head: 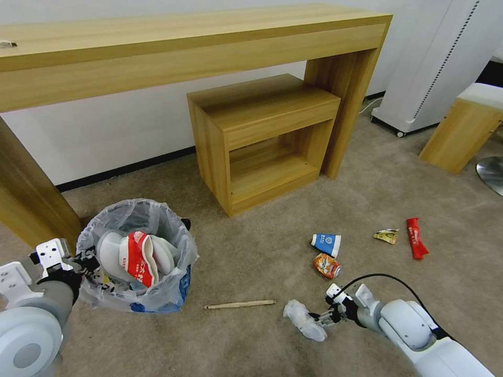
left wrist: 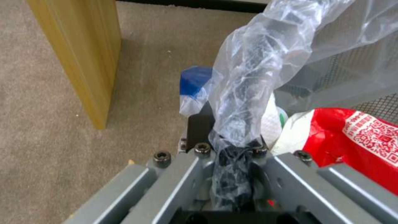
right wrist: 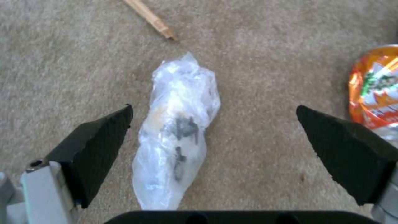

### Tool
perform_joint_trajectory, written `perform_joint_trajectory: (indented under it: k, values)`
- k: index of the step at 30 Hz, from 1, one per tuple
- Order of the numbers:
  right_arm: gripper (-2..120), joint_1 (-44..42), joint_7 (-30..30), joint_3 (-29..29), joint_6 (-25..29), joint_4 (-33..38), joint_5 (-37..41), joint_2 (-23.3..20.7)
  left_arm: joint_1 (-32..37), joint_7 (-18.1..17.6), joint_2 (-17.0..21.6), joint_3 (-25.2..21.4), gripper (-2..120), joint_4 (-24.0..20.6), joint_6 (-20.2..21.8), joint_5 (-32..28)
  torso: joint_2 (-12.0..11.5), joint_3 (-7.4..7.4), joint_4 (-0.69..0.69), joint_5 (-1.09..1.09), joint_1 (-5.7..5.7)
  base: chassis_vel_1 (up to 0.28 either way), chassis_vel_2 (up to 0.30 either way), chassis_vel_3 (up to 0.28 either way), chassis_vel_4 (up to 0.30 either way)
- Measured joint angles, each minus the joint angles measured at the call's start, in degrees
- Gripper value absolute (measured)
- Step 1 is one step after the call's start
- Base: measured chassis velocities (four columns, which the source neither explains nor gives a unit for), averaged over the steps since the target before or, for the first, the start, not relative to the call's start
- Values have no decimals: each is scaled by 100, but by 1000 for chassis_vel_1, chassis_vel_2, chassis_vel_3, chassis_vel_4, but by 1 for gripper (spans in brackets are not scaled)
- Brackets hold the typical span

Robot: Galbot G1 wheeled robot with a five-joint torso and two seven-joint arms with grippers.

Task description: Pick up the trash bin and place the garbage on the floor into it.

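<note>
The trash bin (head: 157, 298), round, dark and lined with a crinkled clear bag, stands on the beige floor (head: 251, 262) at the left. It holds white slippers (head: 107, 254) and a red-white cup (head: 137, 259). My left gripper (head: 84, 262) is shut on its bagged rim (left wrist: 244, 102). My right gripper (head: 322, 317) hovers open over a crumpled whitish wad (head: 304, 319), which lies between its fingers (right wrist: 99, 143) untouched. A stick (head: 240, 304), a blue-white cup (head: 326, 244), a crushed orange can (head: 327, 265), a yellow wrapper (head: 386, 236) and a red wrapper (head: 416, 239) lie on the carpet.
A long wooden desk (head: 183, 47) spans the back, its leg (head: 31, 199) close behind the bin. A small wooden shelf unit (head: 262, 136) stands under it. At the right are a white appliance (head: 435, 63), a wooden stool (head: 461, 131) and a metal chair base (head: 492, 173).
</note>
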Motion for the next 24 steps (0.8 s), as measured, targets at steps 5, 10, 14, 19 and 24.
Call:
perform_joint_trajectory:
  k: [5,10,14,19,24]
  values:
    - [100,52,-98,-91,102,-134,-165,38,-12,9,13,0,0,15,-1,-8,0,0,0,0,0,0,0,0,0]
    - [100,81,-259,-182,380,-320,-437,101,-38,28,31,2,0,65,-4,-17,0,0,0,0,0,0,0,0,0]
    - [100,81,-307,-218,475,-367,-539,145,-43,48,35,10,0,94,-8,-19,0,0,0,0,0,0,0,0,0]
    - [100,82,-294,-290,559,-517,-752,198,-64,58,35,57,0,114,-14,-13,-1,0,0,0,0,0,0,0,0]
    - [100,54,-236,-342,717,-651,-796,245,-83,58,30,87,0,116,-17,-4,0,0,0,0,0,0,0,0,0]
